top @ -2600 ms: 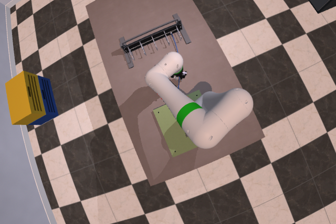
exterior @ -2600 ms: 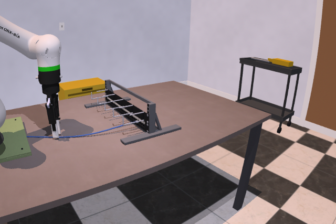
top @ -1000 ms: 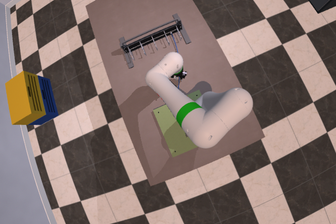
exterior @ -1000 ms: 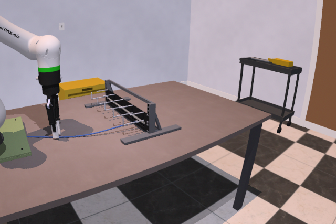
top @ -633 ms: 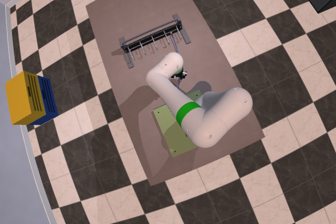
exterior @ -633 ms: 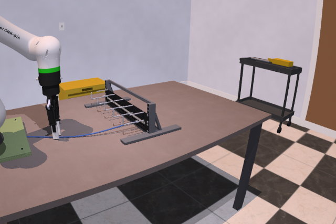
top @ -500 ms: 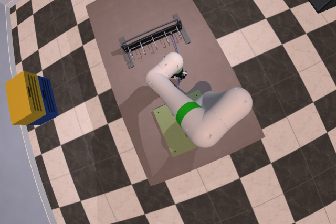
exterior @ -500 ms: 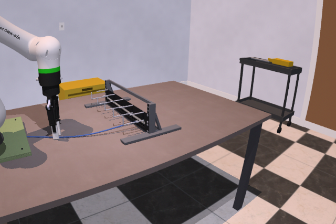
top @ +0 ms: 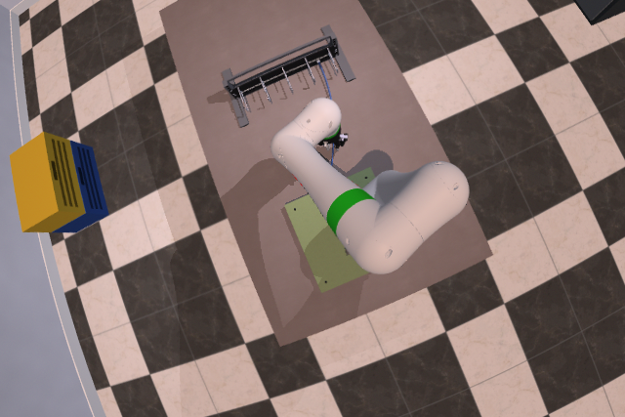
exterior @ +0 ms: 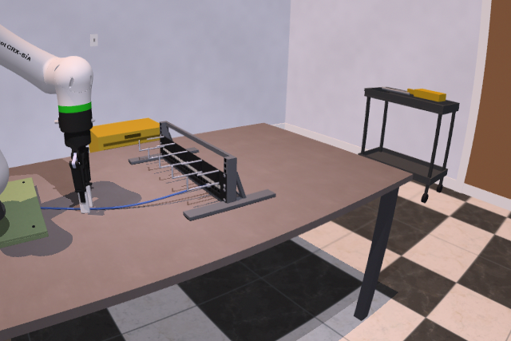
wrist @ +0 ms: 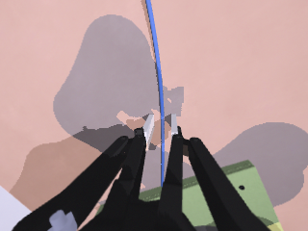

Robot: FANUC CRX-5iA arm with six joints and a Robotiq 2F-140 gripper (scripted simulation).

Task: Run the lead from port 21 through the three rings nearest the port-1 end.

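My fingers are drawn narrow with the blue lead (wrist: 159, 72) running between the pads, though I can't tell if they truly pinch it or just straddle it. The gripper (exterior: 85, 204) points straight down, tips at the table (exterior: 288, 172), just in front of the green base plate (exterior: 25, 230). From there the lead lies along the table top and rises to the rack (exterior: 229, 172) at its near end. I see it passing through none of the rings (exterior: 173, 160).
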